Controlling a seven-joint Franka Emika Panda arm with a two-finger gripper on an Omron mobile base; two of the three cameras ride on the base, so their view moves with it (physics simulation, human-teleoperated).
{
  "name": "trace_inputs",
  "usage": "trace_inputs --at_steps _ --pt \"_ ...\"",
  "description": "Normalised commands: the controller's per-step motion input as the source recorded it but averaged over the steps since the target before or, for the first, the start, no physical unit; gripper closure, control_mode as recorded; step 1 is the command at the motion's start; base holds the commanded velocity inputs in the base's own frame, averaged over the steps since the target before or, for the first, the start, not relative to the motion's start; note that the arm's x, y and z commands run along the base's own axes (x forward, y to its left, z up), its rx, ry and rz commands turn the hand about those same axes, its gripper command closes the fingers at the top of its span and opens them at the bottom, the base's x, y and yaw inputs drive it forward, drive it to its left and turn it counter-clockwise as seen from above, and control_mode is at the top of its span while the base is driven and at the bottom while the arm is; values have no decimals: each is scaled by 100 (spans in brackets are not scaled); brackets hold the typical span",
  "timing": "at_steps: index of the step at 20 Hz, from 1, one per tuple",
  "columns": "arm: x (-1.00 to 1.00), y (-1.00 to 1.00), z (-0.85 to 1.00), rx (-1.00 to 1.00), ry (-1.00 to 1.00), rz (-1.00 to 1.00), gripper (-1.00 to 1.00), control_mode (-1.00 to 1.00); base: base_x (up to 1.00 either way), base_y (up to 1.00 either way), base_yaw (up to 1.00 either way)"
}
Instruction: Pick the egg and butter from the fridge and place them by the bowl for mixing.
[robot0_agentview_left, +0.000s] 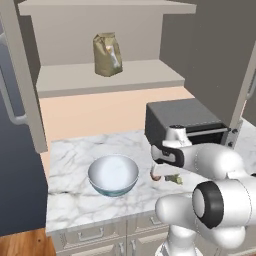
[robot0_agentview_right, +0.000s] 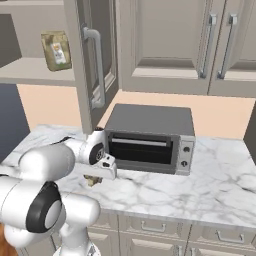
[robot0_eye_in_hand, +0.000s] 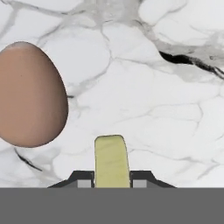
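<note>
While the fingers (robot0_eye_in_hand: 112, 183) clamp the yellow butter (robot0_eye_in_hand: 112, 161) just above the marble counter (robot0_eye_in_hand: 166, 122), the brown egg (robot0_eye_in_hand: 30, 94) lies on the counter close beside them, with the pale bowl (robot0_agentview_left: 113, 174) nearby.

The counter (robot0_agentview_left: 75, 150) is white marble with grey veins, polished smooth. Near its front edge, the bowl (robot0_agentview_left: 113, 174) looks like glossy glazed ceramic, pale blue-white. The egg (robot0_eye_in_hand: 30, 94) has a matt brown shell, even and smooth. The butter (robot0_eye_in_hand: 112, 161) is a dull yellow-olive, waxy-looking. The toaster oven (robot0_agentview_right: 150, 137) has brushed grey metal sides. The bag (robot0_agentview_left: 107, 54) on the shelf looks like creased brown paper.
</note>
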Motion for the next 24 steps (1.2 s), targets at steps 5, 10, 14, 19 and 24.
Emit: trace_inputs --at_steps 5,10,14,19,24 --pt "0 20 -18 0 0 0 100 -100 0 0 0" --pt "2 21 -11 0 0 0 100 -100 0 0 0" --pt "23 9 -3 0 0 0 100 -100 0 0 0" --pt "38 6 -6 0 0 0 100 -100 0 0 0" --pt "20 10 -14 0 0 0 100 -100 0 0 0"
